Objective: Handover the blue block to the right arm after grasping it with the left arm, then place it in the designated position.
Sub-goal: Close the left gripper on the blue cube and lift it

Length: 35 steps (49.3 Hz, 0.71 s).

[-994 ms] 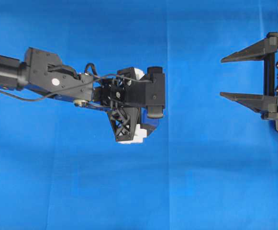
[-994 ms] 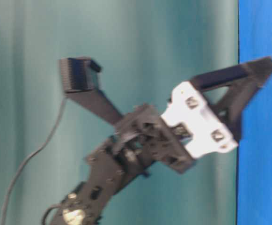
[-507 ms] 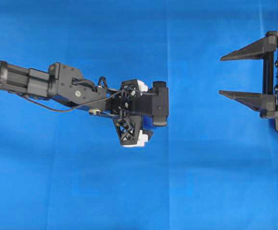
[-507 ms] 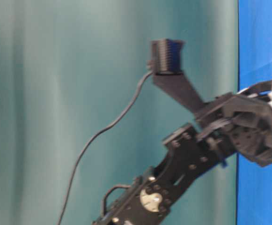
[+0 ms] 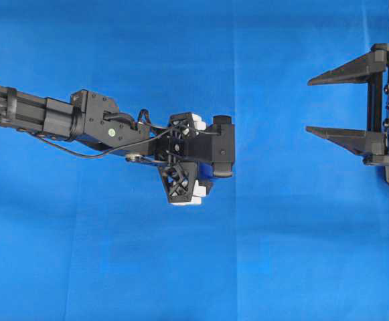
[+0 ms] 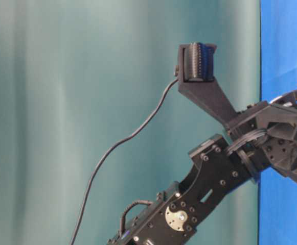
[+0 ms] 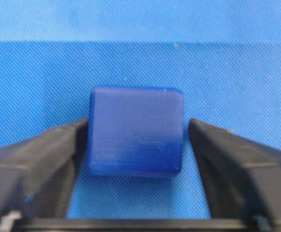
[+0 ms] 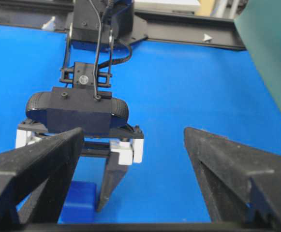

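The blue block sits on the blue cloth between the two black fingers of my left gripper. The left finger is at the block's side and the right finger stands a small gap away, so the jaws are open around it. In the overhead view the left gripper slants down at mid-table and hides the block. The right wrist view shows the block beside a left finger. My right gripper is open and empty at the far right, facing the left arm.
The blue cloth covers the table. A teal backdrop stands behind the left arm in the table-level view. A black rail and the left arm's base lie at the table's far edge in the right wrist view.
The left arm has lowered, bringing its downward-pointing gripper to the cloth around the block. The right arm has not moved.
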{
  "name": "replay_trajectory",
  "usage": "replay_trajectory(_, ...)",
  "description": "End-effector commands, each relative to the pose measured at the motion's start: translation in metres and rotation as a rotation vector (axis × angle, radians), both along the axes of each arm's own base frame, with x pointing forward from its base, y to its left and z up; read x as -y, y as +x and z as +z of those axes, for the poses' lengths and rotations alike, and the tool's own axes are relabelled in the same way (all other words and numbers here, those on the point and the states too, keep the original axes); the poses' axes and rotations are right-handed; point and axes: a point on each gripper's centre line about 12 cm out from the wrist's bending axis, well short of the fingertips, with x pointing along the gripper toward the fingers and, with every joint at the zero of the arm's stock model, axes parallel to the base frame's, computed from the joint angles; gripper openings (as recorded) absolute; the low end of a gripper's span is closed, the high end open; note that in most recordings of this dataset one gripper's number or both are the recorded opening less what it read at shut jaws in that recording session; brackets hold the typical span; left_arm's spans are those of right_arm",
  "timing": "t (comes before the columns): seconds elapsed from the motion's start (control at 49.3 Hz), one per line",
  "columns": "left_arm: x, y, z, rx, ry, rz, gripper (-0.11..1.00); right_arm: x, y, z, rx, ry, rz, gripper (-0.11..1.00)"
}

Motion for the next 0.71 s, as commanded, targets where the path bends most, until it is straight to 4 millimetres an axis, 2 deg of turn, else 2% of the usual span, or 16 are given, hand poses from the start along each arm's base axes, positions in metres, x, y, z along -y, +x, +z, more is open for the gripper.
replay_trajectory(0.0,-0.001,0.006,0.014,0.038,0.002,0.0,0.63,0.001,0.003,0.008,0.02,0.002,-0.004,0.97)
replay_trajectory(0.061,-0.002,0.004,0.014,0.035,0.002,0.001,0.48,0.001,0.003,0.008,0.02,0.002,-0.004,0.97)
replay_trajectory(0.264,-0.01,0.004,0.014,0.035,-0.003,0.024,0.48,0.001,0.002,0.008,0.022,0.0,-0.003,0.97)
replay_trajectory(0.527,-0.011,0.003,0.016,0.032,-0.002,0.026,0.49,0.001,0.003,0.007,0.014,0.002,-0.004,0.97)
replay_trajectory(0.689,-0.01,0.001,0.034,0.037,-0.001,0.022,0.48,0.001,0.003,0.009,0.017,0.002,-0.004,0.97)
